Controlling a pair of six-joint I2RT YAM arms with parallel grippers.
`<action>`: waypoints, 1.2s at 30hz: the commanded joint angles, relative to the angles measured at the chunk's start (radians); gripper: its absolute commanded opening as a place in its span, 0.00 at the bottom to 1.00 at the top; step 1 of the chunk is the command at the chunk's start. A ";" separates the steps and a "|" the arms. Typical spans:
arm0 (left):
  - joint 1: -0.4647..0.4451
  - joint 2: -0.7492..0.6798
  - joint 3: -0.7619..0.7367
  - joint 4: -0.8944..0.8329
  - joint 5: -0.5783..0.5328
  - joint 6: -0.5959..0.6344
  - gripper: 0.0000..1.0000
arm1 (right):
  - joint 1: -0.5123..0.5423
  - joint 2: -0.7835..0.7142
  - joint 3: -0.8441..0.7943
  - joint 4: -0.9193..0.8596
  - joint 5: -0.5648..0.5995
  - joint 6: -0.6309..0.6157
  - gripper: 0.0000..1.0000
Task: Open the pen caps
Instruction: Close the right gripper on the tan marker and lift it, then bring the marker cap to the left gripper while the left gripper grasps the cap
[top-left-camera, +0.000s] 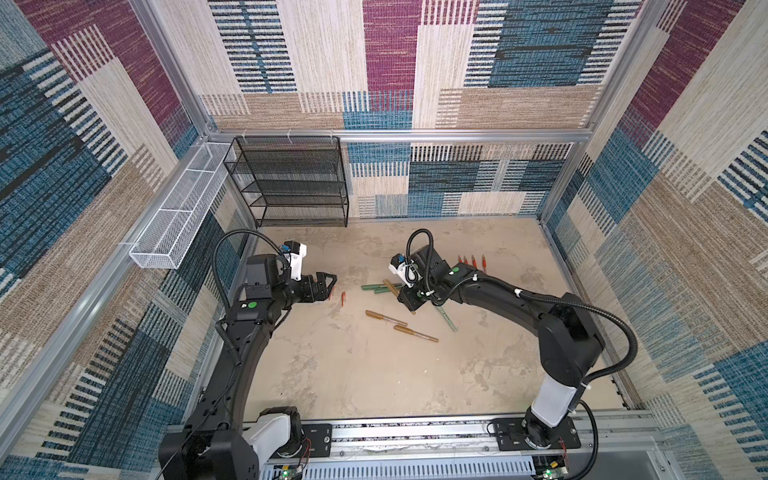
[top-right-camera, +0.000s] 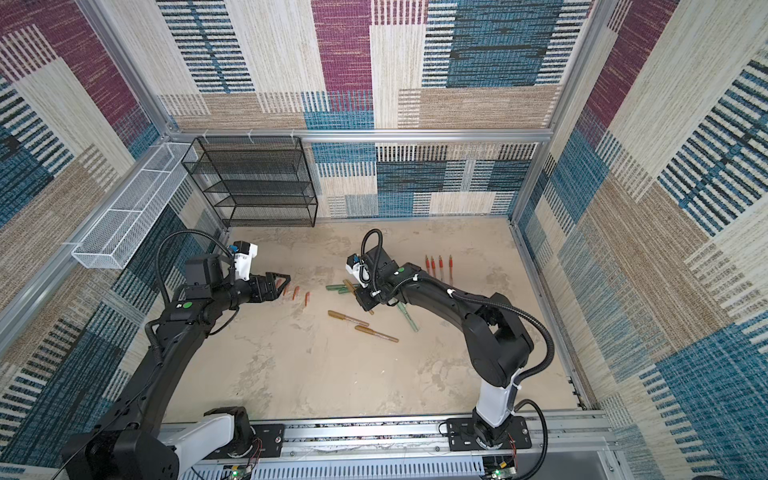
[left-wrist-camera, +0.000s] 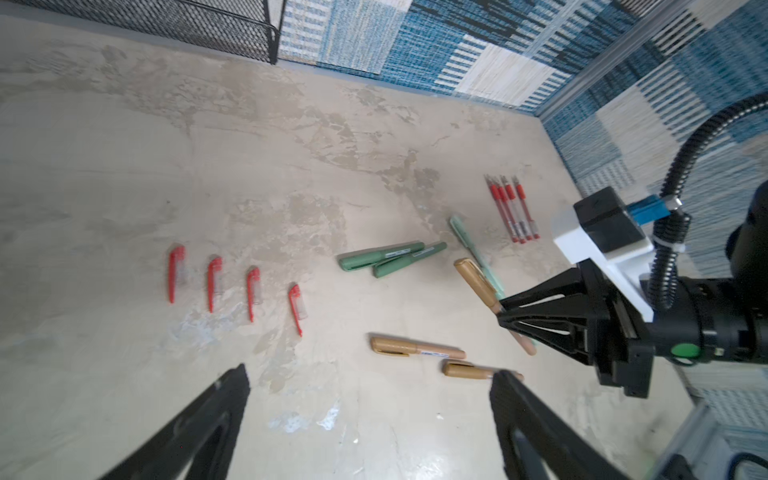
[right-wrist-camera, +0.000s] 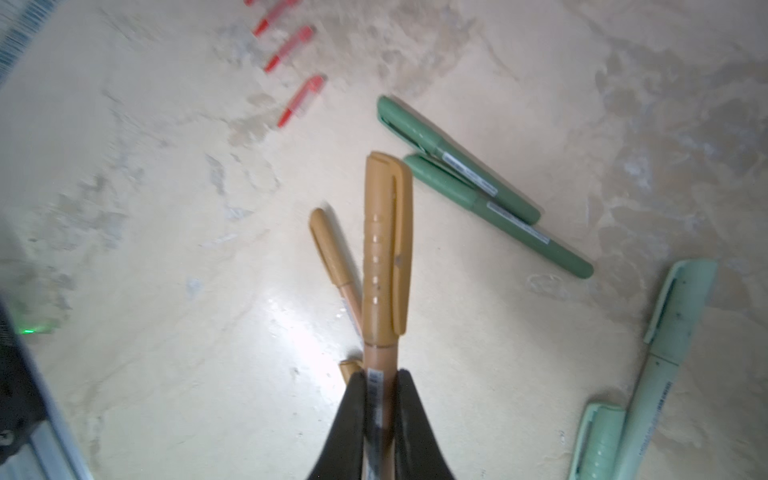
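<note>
A gold-bronze marker (right-wrist-camera: 384, 365), its cap (right-wrist-camera: 386, 241) firmly on and pointing away from the arm, was clamped by the barrel between the two fingers of the right pincer (right-wrist-camera: 380, 380), near the middle of the mottled beige surface (top-left-camera: 353, 374). Two other gold-bronze markers (top-left-camera: 386, 318), also capped, lay close together on the near side of it, and two capped dark green markers (right-wrist-camera: 478, 187) rested side by side, touching, just beyond the held one. Two mint markers (right-wrist-camera: 673, 332) with their caps on lay under the right arm's side of the cluster. Farther right, four uncapped red pens (left-wrist-camera: 513, 212) lay packed in a neat parallel row, well apart from their four red caps (left-wrist-camera: 214, 282), which were lined up with small gaps on the left of the surface. The left pincer (top-left-camera: 326, 284) hovered at the end of that row of caps with its fingers spread wide and nothing between them. A black mesh rack (top-left-camera: 291, 183) stood against the back wall at the left corner, and a white mesh basket (top-left-camera: 178, 216) hung on the left wall's rail.
</note>
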 joint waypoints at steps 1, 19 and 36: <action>0.001 0.005 -0.028 0.109 0.211 -0.115 0.92 | 0.016 -0.063 -0.039 0.188 -0.130 0.135 0.11; -0.019 0.029 -0.134 0.319 0.315 -0.369 0.63 | 0.170 -0.047 -0.048 0.480 -0.243 0.324 0.10; -0.020 0.030 -0.133 0.312 0.302 -0.375 0.00 | 0.207 0.051 0.023 0.475 -0.222 0.325 0.29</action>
